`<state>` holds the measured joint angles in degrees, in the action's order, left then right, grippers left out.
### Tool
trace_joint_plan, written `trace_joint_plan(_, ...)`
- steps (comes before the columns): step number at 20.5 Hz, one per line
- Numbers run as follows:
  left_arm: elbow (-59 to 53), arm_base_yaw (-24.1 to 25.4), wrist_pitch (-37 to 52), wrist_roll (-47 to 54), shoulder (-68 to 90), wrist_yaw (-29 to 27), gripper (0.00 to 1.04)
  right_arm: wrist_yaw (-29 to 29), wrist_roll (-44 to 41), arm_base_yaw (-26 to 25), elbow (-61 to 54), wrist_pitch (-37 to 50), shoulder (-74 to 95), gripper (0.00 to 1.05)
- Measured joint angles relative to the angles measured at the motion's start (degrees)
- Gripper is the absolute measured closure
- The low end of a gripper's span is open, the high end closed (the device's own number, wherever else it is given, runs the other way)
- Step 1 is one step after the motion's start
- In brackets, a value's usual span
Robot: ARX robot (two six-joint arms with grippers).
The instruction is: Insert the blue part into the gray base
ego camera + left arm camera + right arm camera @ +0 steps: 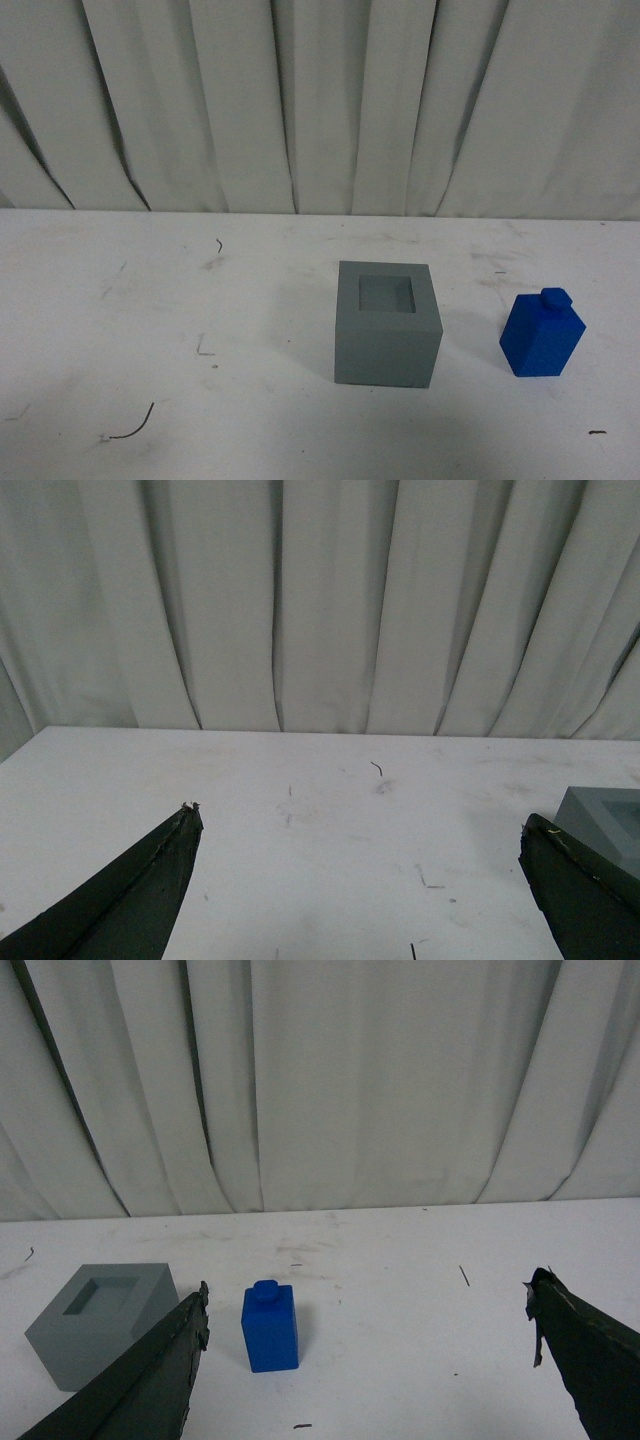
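Observation:
The gray base [388,323] stands on the white table with its square recess facing up and empty. The blue part [542,334] stands upright to its right, stud on top, a short gap away. No arm shows in the front view. In the right wrist view the blue part [270,1327] stands ahead of my open right gripper [365,1305], close to one finger, with the gray base [98,1321] beside it. My left gripper [360,820] is open and empty over bare table, with a corner of the gray base [605,816] behind one finger.
A white pleated curtain [320,100] hangs along the far edge of the table [150,320]. Small dark scuffs and a thin wire scrap [135,428] lie on the table's left front.

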<state>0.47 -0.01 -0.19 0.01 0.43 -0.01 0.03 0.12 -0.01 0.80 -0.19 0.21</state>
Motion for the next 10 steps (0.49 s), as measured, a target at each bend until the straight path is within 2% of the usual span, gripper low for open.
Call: trace_joint_plan(10,0.0,0.0,0.0,0.0,0.0,0.0,0.07,0.0,0.0,0.0,0.0,0.0,0.0,0.06)
